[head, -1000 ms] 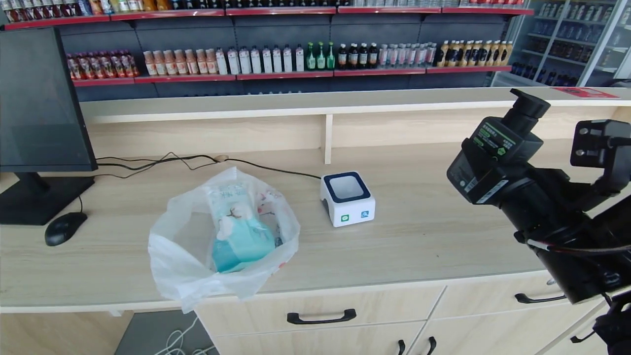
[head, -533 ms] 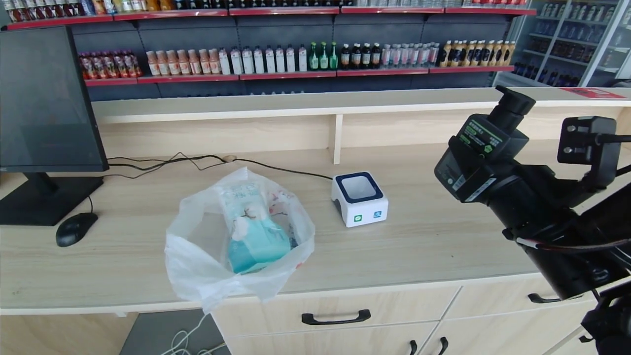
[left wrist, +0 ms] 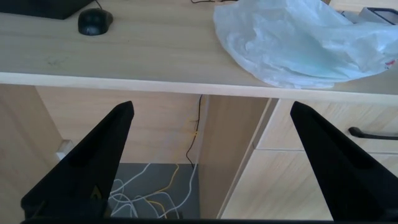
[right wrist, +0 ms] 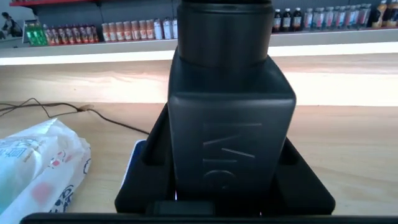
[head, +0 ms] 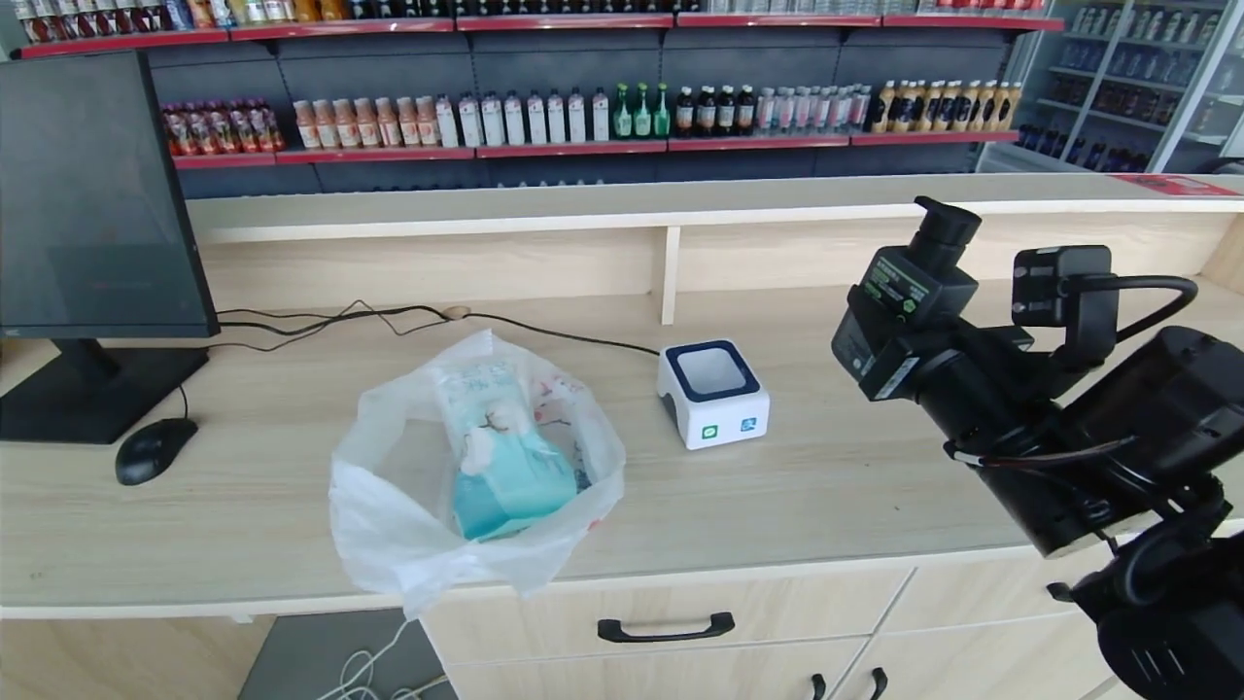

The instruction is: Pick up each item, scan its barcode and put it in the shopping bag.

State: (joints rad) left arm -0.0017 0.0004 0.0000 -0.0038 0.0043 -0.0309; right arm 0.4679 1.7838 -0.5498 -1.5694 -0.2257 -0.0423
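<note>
My right pincer (right wrist: 227, 186) pinched the black bottle (head: 909, 292) well apart from the scanner (head: 712, 392), and its barcode, which I could not make out, might have faced away on presentation, causing a failed read.

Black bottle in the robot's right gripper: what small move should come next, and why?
Probably swing the black square-sided bottle leftward and down over the white box scanner with the dark blue rim. The right gripper holds it above the wooden counter, well right of the scanner, and scanning must come before the white plastic shopping bag.
</note>
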